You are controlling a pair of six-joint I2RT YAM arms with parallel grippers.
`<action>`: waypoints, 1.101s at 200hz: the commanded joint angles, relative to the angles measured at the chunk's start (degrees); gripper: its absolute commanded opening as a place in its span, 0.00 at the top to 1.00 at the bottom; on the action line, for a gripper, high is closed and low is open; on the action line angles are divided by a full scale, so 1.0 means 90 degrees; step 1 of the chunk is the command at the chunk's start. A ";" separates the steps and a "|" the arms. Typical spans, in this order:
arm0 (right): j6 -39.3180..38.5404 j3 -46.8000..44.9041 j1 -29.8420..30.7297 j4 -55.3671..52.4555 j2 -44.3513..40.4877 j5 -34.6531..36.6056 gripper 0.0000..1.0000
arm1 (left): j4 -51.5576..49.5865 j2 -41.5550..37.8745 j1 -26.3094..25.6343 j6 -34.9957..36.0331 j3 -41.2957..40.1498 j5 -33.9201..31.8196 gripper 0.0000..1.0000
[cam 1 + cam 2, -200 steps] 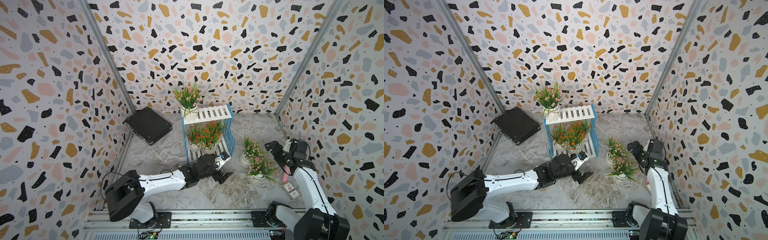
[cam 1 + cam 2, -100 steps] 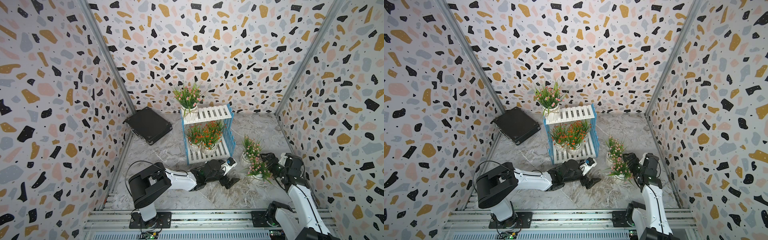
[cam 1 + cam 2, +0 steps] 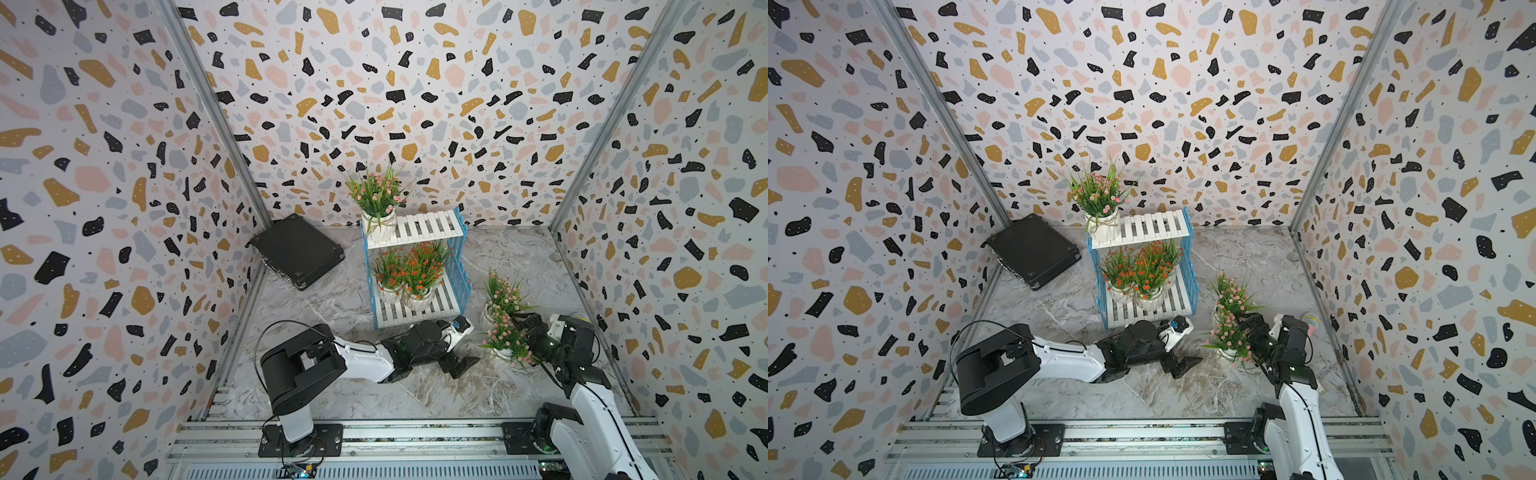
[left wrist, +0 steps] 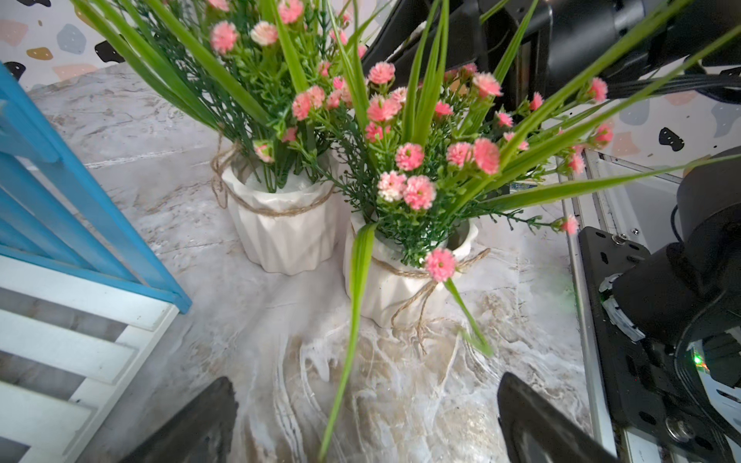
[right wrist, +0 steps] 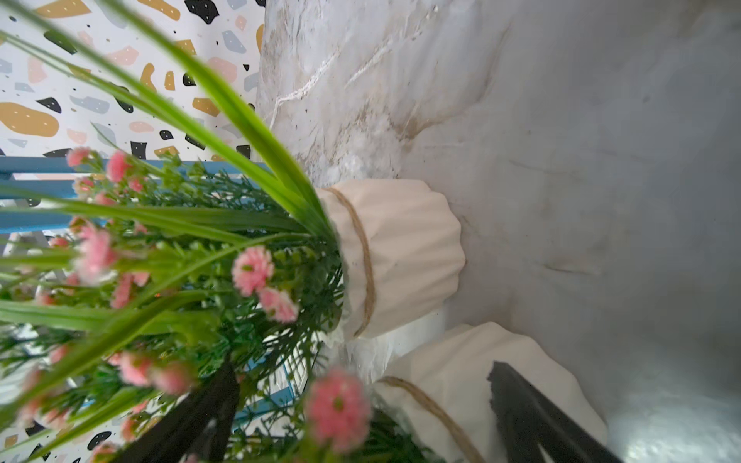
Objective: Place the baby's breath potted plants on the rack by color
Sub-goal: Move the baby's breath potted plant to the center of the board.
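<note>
Right gripper [image 5: 363,368] is wide open, nothing held. In the right wrist view the near pink plant [image 5: 453,368] sits between its fingers: one finger lies over the pot's base end, the other is buried in foliage. So the jaw line seems to run along the pot's upright axis, not across its ribbed wall. Judgement: it needs a wrist roll before closing, or it pinches leaves.

In both top views it comes in level from the pot's outer side; contact with the foliage can't be told. Far pink plant [image 3: 502,291] stands just beside the near one, and both are upright on the table [image 3: 332,307].

Left gripper [image 4: 365,383] is also open and empty, low over the table, aimed at the same two pots from the rack side, tips clear of them. The right arm is nearer, so this is likely its pick.

Target is the rack [image 3: 432,226] top tier, bare slats beside the third pink plant [image 3: 377,199], away toward the back wall. Orange-red plants [image 3: 411,270] sit on the lower tier.
</note>
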 commanded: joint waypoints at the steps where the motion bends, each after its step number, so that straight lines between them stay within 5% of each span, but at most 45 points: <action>1: 0.0239 -0.0069 0.0213 0.0018 -0.0113 -0.0193 0.01 | 0.0261 0.0074 -0.0034 0.0050 -0.0085 -0.0076 0.01; 132: -0.0014 0.0484 0.1794 0.0887 0.1186 -0.0390 0.01 | 0.0601 0.0823 -0.0114 0.0089 0.0240 0.0278 0.01; 220: 0.0077 0.0562 0.1921 0.0981 0.1219 -0.0481 0.01 | 0.0998 0.1103 -0.0138 0.0159 0.0408 0.0114 0.01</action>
